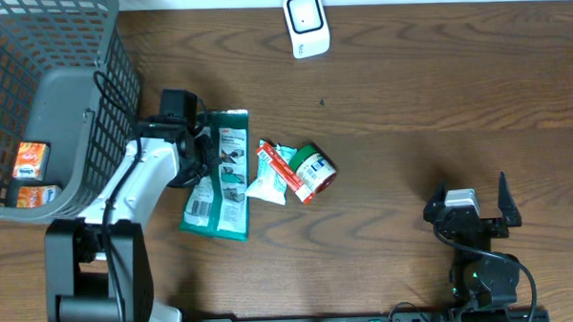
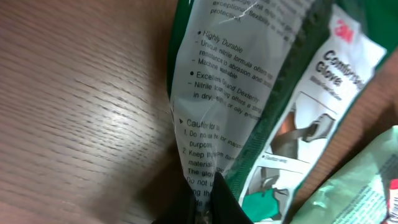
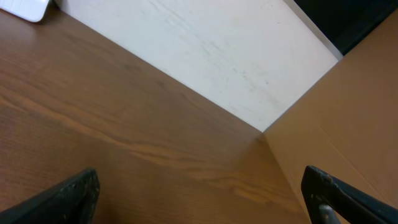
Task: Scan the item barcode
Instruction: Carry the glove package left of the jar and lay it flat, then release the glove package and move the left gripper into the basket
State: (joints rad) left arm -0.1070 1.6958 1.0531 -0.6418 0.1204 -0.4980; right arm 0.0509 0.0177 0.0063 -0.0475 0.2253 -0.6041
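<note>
A green and white glove package (image 1: 216, 173) lies on the wooden table left of centre. My left gripper (image 1: 199, 152) is shut on its left edge. In the left wrist view the dark fingers (image 2: 230, 205) pinch the printed white film of the glove package (image 2: 261, 93) at the bottom of the frame. A white scanner (image 1: 307, 24) stands at the table's far edge. My right gripper (image 1: 472, 208) rests near the front right, open. In its wrist view nothing lies between the right gripper's (image 3: 202, 198) wide-apart fingers, only bare wood.
A white and red packet (image 1: 272, 171) and a red and green can (image 1: 315, 171) lie just right of the package. A grey mesh basket (image 1: 74, 101) with orange packs (image 1: 30, 160) stands at the far left. A pale wall (image 3: 205, 56) shows beyond the table.
</note>
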